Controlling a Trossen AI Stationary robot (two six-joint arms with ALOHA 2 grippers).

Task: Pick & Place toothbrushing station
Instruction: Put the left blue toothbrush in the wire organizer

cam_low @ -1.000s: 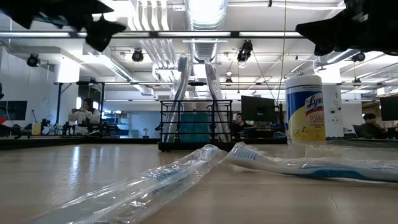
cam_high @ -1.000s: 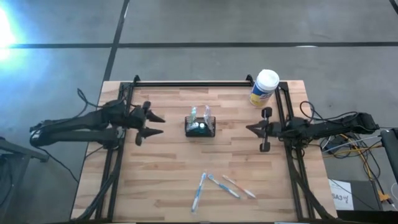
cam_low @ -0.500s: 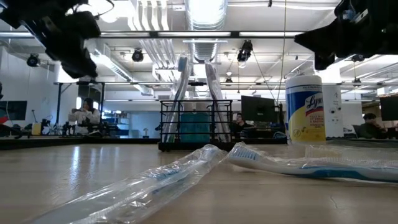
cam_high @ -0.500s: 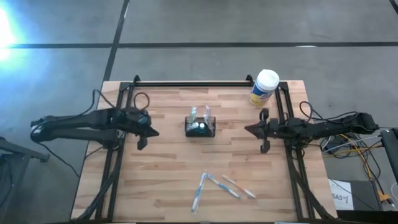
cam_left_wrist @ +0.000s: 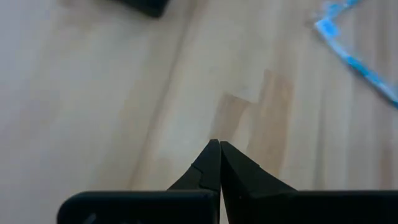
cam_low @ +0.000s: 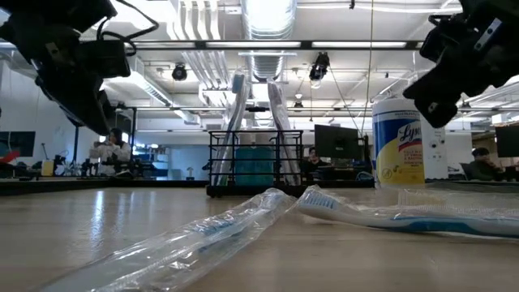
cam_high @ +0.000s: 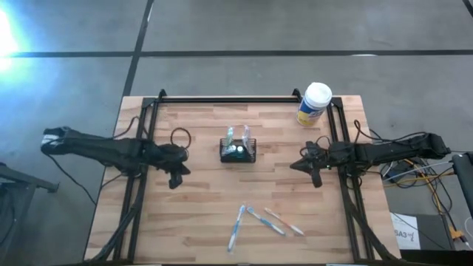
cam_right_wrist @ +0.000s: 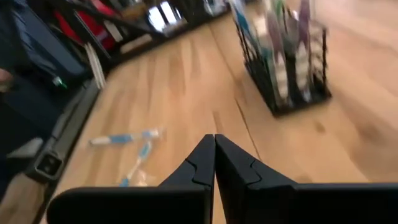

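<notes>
The toothbrushing station is a small black wire-mesh caddy standing on its base in the middle of the wooden table, with two toothbrushes upright in it. It also shows in the low view and the right wrist view. My left gripper is shut and empty, tipped down over bare wood to the caddy's left. My right gripper is shut and empty to the caddy's right, pointing toward it.
Three wrapped toothbrushes lie loose near the table's front edge. A yellow canister with a white lid stands at the far right corner. Black frame rails run along the far edge and both sides. People sit in the room behind.
My left gripper has shut from wide open, sunk toward the table and tipped its fingers downward, drawing a little toward the near edge. My right gripper has stayed shut but has sunk toward the table and rolled about its own axis. The caddy and toothbrushes have not moved.
</notes>
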